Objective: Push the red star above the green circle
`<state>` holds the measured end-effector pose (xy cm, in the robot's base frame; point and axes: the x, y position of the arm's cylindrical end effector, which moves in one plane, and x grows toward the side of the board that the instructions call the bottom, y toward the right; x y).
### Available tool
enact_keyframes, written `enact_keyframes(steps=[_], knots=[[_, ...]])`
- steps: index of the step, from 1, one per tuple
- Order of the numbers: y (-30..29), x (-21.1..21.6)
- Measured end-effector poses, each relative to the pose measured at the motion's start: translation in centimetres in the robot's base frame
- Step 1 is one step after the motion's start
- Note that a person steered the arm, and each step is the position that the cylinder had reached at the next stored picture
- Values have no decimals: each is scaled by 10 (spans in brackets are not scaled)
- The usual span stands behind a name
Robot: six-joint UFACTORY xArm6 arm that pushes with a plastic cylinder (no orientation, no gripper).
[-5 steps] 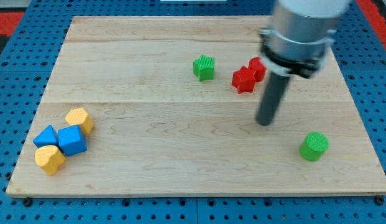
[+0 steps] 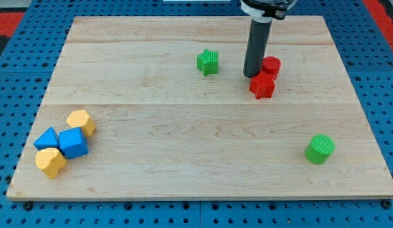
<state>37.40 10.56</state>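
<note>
Right now, in the camera view, the pushing step looks to be under way: my tip sits at the upper-left shoulder of the red star, touching it or very nearly so, with the rod rising straight toward the view's top. As for the tool, this arm carries none, only the plain rod, so there is nothing to be apart, together or clamped. Taking the red star as the landmark, a red cylinder stands just above it and a little to the view's right, the two seemingly in contact. A green star lies to the red star's left and slightly higher, apart from it. The green circle lies well below the red star and off to the view's right, near the bench's lower right part. Far to the lower left of the red star is a tight cluster: a yellow block, a blue triangle, a blue cube and a yellow heart. I judge the task barely begun, since the red star is not yet in line over the green circle. The next move calls for a push toward the view's right and somewhat down, kept clear of the red cylinder, stopping short of the green circle. No containers appear on the bench.
</note>
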Motion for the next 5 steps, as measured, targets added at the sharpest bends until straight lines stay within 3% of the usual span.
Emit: enact_keyframes(steps=[1, 4, 5], knots=[[26, 38], [56, 80], [54, 114]])
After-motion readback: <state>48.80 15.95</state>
